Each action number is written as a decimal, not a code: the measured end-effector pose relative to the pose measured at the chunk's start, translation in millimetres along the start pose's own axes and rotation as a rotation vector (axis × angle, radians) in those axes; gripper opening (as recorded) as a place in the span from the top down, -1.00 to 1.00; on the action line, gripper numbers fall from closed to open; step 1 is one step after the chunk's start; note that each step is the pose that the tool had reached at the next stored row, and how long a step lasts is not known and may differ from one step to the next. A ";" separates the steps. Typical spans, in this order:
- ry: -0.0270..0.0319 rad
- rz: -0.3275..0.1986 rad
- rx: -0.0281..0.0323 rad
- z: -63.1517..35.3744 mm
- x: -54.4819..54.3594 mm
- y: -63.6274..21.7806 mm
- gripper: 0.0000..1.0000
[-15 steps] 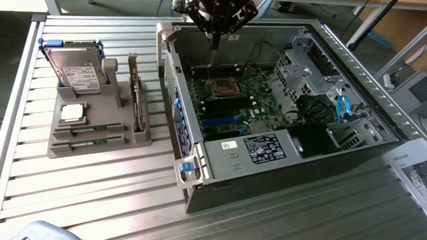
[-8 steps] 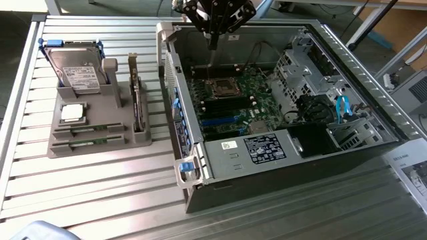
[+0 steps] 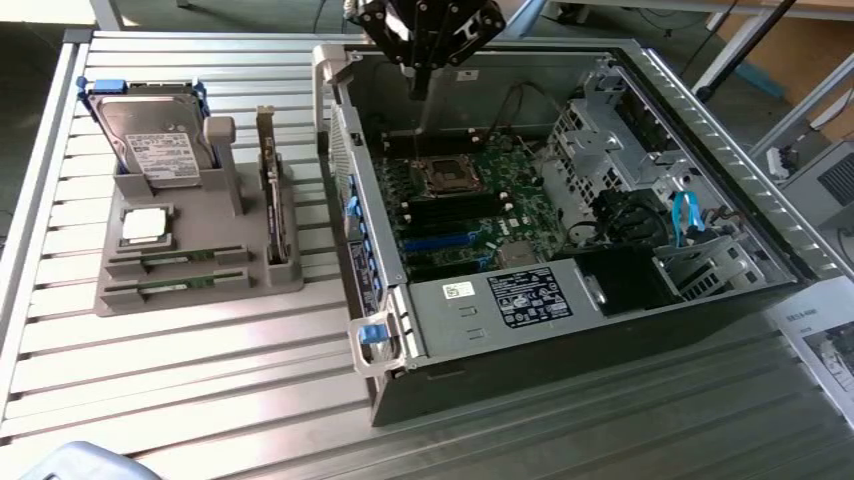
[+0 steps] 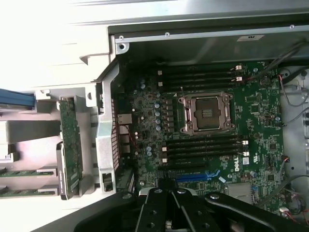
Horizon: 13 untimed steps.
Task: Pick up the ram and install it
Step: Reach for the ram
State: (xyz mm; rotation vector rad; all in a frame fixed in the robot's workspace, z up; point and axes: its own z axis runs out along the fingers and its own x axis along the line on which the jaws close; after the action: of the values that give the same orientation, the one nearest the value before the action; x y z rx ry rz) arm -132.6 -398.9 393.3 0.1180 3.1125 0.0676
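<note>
Two ram sticks, thin and green, lie in slots at the front of a grey holder on the exterior view's left; their ends are at the edge of the wrist view. My gripper hangs above the open computer case, over the motherboard and well away from the holder. Its black fingers are shut together with nothing between them, above the motherboard's empty black memory slots near the processor socket.
The holder also carries a silver hard drive, an upright expansion card and a small square chip. The case walls, drive cage and loose cables surround the motherboard. Everything rests on a slatted metal table.
</note>
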 end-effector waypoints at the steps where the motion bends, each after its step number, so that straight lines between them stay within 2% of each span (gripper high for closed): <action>1: 0.0000 0.000 0.0000 0.0 1.1 -0.1 0.80; 13: 0.0000 0.000 0.0000 -0.4 15.7 -1.2 0.80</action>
State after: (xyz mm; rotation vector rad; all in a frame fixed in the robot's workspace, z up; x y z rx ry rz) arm -148.3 -398.9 393.3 0.1181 3.1125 0.0676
